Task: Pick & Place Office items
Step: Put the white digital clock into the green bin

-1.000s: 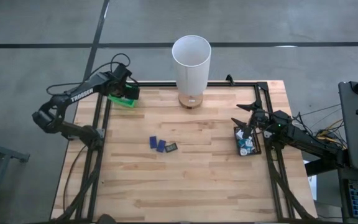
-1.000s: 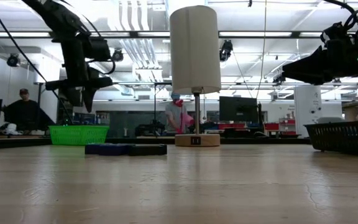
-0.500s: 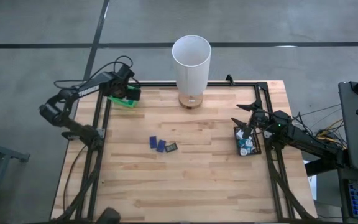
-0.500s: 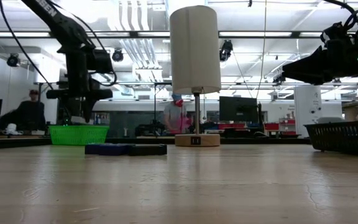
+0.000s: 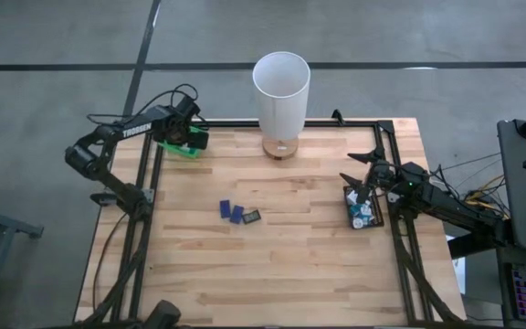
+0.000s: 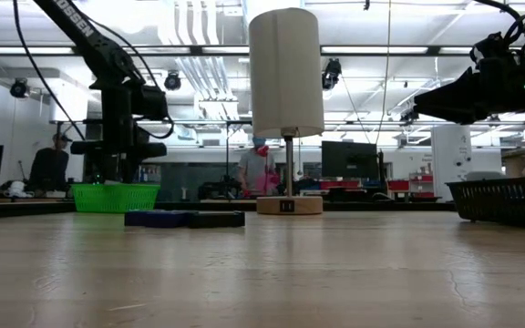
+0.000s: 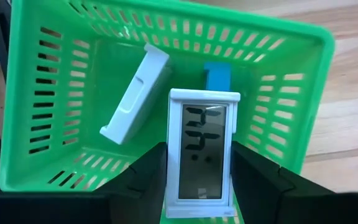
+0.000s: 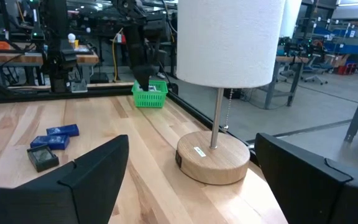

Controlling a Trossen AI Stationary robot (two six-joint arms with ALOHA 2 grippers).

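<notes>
My left gripper hangs over the green basket at the table's far left corner, shut on a white piece with a grey display. A white block and a blue piece lie on the basket's floor. Two dark blue rectangles and a dark piece lie flat mid-table. My right gripper stands open and level at the right edge, above the black tray, which holds several small pieces. My left gripper has the white display piece between its two fingers, one finger against each long side. The fingers come from above, pointing steeply down, and lie along the piece. The piece faces up over the basket's near rim; whether its end rests on the basket, I cannot tell.
A lamp with a tall white shade on a round wooden base stands at the far middle of the table. A black frame rail runs along the table's edges. People show in the room behind.
My left gripper has sunk toward the green basket with the white display piece and shifted a little toward the table's right edge, its arm folding lower. My right arm has kept still.
</notes>
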